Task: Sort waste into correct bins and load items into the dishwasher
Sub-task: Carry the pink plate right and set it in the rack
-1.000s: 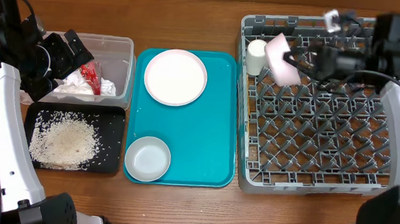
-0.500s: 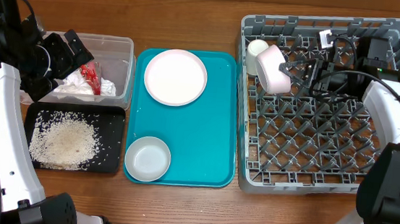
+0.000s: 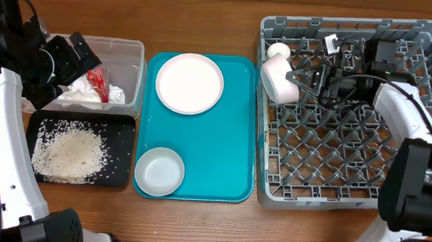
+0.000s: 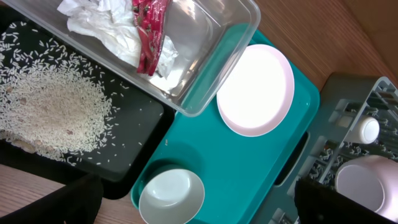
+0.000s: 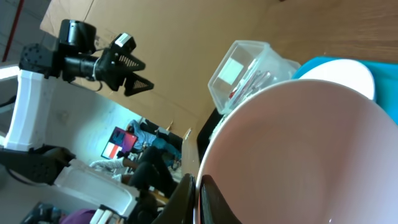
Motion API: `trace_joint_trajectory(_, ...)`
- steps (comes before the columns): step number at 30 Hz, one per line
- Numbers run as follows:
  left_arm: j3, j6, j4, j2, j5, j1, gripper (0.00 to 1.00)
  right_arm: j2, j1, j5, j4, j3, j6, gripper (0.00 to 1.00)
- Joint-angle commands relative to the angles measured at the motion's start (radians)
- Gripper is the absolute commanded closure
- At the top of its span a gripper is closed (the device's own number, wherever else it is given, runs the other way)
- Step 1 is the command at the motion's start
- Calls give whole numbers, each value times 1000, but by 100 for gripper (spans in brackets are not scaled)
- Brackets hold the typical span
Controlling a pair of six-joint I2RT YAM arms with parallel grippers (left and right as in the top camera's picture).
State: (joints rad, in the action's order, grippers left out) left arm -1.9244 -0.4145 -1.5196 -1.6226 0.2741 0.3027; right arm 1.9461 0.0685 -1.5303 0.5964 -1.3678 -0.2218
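While its jaws are clamped shut on the rim of a whitish bowl (image 3: 276, 78), the right gripper (image 3: 302, 75) is seen in the upper left corner of the grey dish rack (image 3: 338, 163), toward the upper right of the overhead frame. The bowl is held on edge rather than flat: its rim is stood roughly upright and its hollow is turned toward the right of that frame, so the inside fills the right wrist view. Whether it is touching the lattice cannot be told. A small white cup (image 3: 278, 51) is lodged just above it in the same corner, and the other cells of the rack are seen without dishes. The left gripper (image 3: 72, 65) is spread wide with nothing between its fingers, and is poised over the left part of the clear tub (image 3: 132, 51) at the upper left. In that tub a crumpled white napkin (image 3: 85, 88) and a red wrapper (image 3: 99, 82) are piled together. Just below it, loose rice (image 3: 68, 153) is heaped in the black tray (image 3: 122, 160). On the teal tray (image 3: 230, 138) at centre, a pale pink plate (image 3: 189, 83) is laid flat at the top, and a second bowl (image 3: 160, 170) is set mouth up at the lower left.
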Motion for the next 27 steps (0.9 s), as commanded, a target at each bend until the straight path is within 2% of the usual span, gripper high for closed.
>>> trace_joint_trajectory(1,-13,18,2,1,6,-1,0,11,-2,-33,-72,2,115,96)
trace_joint_trajectory(6,-13,18,2,1,6,-1,0,11,-7,169,-237,2,488,96)
trace_joint_trajectory(17,-13,18,2,1,6,-1,0,11,-34,166,-360,2,928,96)
trace_joint_trajectory(20,-13,18,2,1,6,-1,0,10,-28,140,-368,2,985,96)
trace_joint_trajectory(27,-13,18,2,1,6,-1,0,10,-28,93,-344,2,985,96)
